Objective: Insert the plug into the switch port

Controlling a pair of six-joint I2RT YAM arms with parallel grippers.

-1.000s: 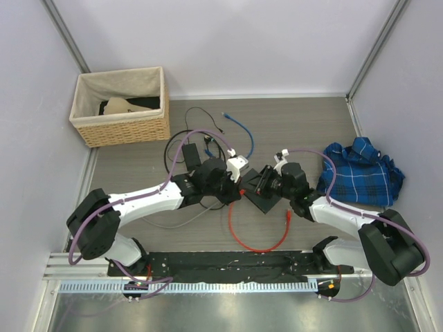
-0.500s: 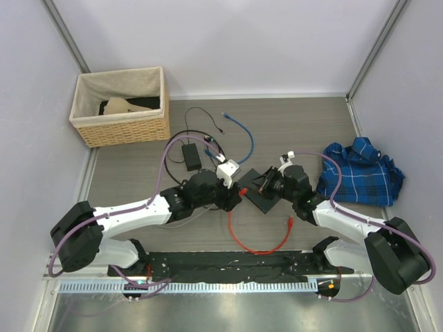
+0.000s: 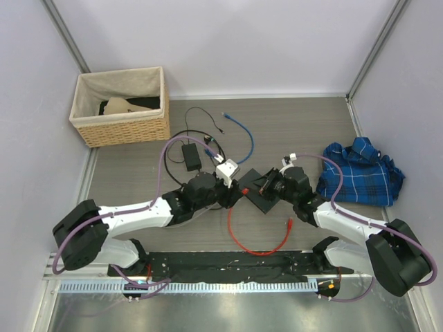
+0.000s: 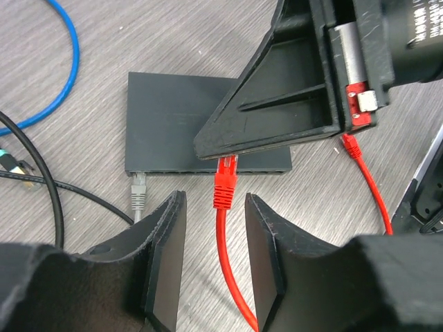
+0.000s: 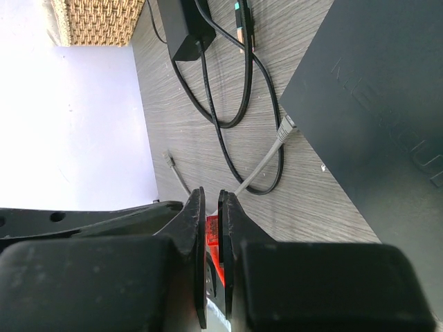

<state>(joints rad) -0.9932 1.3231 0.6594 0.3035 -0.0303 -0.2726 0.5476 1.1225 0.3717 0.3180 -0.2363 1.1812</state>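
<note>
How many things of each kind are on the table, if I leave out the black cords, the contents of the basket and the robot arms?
Network cables: 3 (red cable, blue cable, grey cable)
Switch: 1
Power brick: 1
Basket: 1
Plaid cloth: 1
Total: 7

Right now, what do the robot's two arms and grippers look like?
The left arm and right arm have white shells, black joints and a purple cable along each. A white camera block sits at each wrist. The left gripper and right gripper are black with two flat fingers.
</note>
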